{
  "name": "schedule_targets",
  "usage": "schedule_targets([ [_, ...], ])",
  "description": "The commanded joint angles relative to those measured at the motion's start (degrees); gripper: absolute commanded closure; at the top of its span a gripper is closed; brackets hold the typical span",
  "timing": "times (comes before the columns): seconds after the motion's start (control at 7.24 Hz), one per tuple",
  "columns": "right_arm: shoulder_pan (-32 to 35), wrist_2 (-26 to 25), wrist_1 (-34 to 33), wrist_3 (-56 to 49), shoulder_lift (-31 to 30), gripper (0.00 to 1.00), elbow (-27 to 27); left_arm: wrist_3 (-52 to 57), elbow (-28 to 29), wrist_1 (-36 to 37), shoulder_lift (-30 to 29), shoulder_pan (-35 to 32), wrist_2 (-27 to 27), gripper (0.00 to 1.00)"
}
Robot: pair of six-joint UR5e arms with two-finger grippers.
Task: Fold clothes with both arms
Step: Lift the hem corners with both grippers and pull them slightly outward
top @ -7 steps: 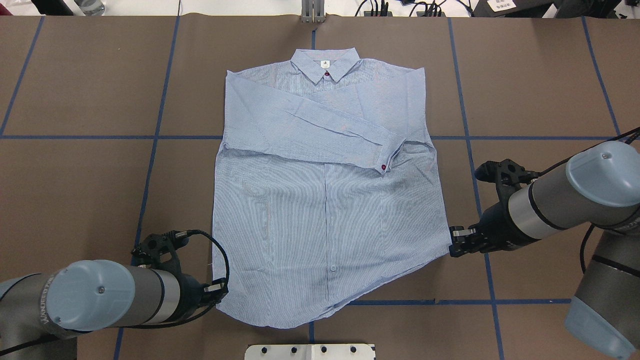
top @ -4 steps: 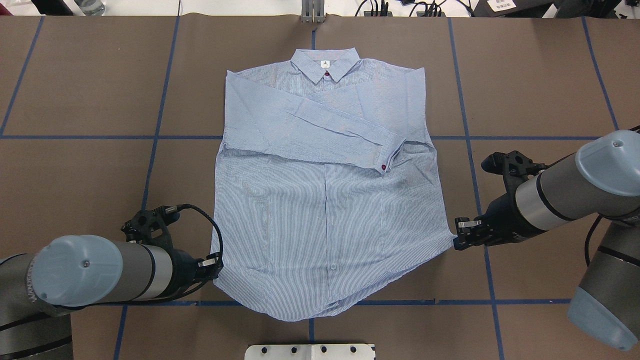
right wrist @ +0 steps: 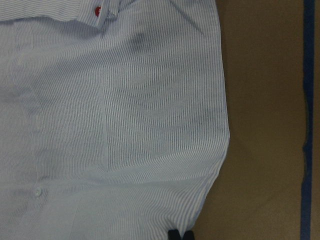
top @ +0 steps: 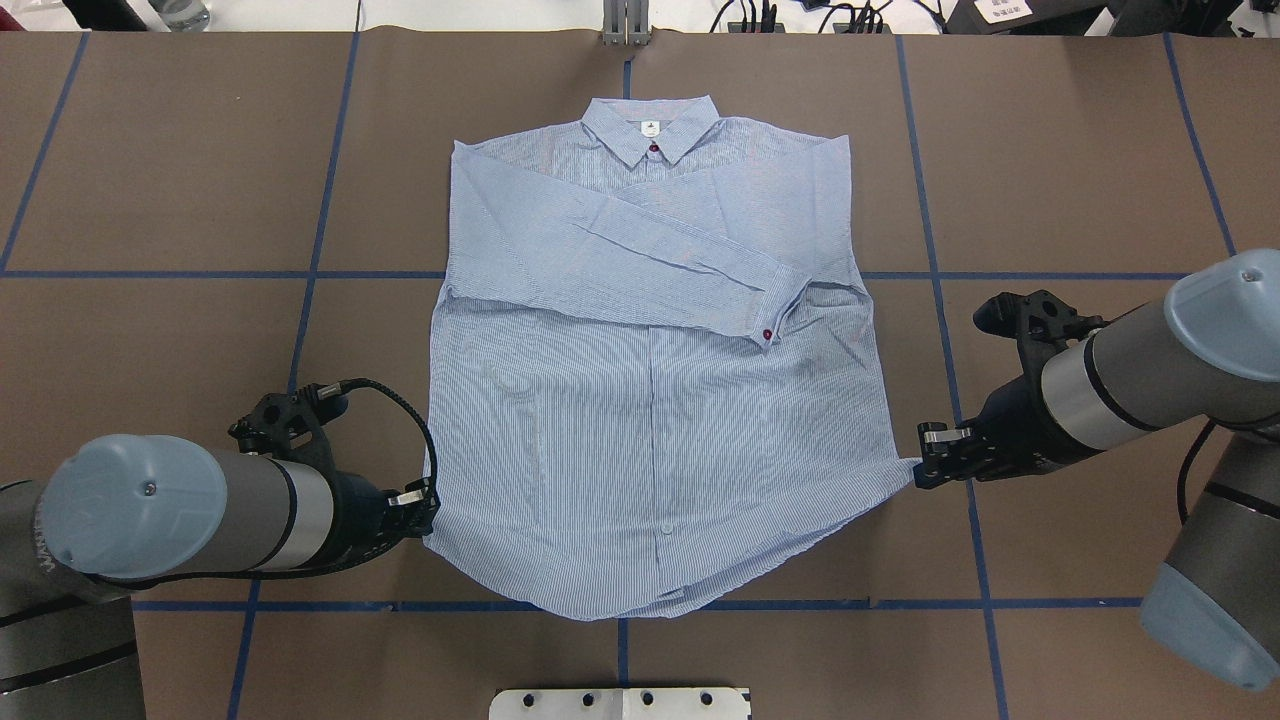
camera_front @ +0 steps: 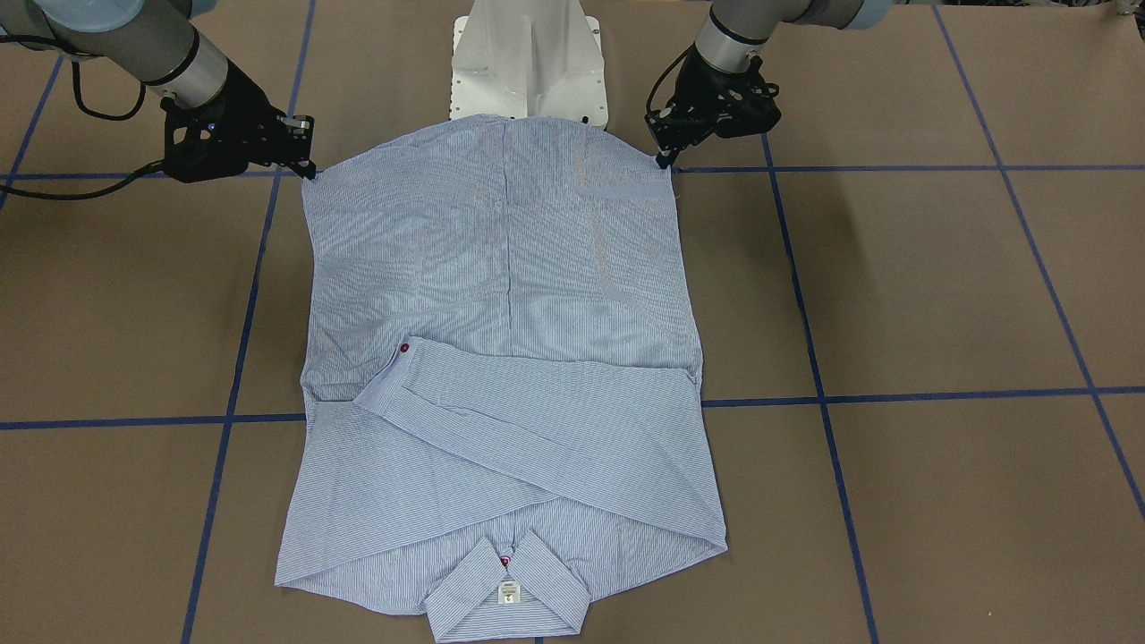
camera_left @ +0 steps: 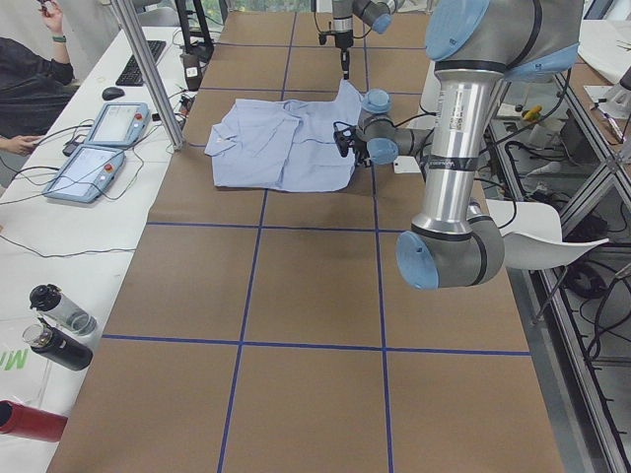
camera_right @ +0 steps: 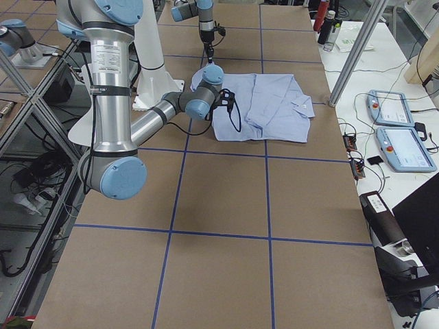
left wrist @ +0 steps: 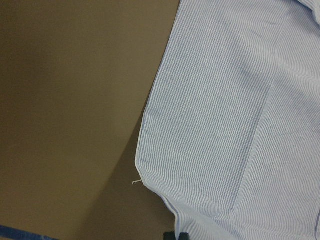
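Note:
The light blue striped shirt (top: 650, 420) lies face up on the brown table, collar (top: 650, 128) far from the robot, one sleeve folded across the chest with a red cuff button (top: 767, 334). My left gripper (top: 430, 505) is shut on the hem's left corner. My right gripper (top: 915, 468) is shut on the hem's right corner. In the front-facing view the left gripper (camera_front: 662, 159) and right gripper (camera_front: 309, 170) pinch those corners, holding them a little off the table. The wrist views show the shirt (left wrist: 230, 110) (right wrist: 115, 125) with dark fingertips (left wrist: 176, 235) (right wrist: 180, 234) at the bottom edge.
The white pedestal base (top: 620, 703) sits just behind the hem. Blue tape lines (top: 310, 275) grid the brown table. In the exterior left view, teach pendants (camera_left: 99, 143), a person's arm (camera_left: 25, 79) and bottles (camera_left: 59, 325) are on the side bench.
Both grippers have moved away from the robot toward the collar, carrying the hem corners. The hem has slid off the base's side and the lower shirt has shortened.

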Motion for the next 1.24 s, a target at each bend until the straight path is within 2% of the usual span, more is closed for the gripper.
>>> schedule_targets([
  [0.0,1.19,0.0,0.01,0.09,-0.03,1.0,0.01,-0.63,-0.02,-0.11,0.07,-0.42,-0.16,1.0],
  [1.1,4.36,2.55,-0.08,0.18,-0.91,1.0,-0.17,-2.38,-0.89,-0.11,1.04,-2.44,-1.91,1.0],
])
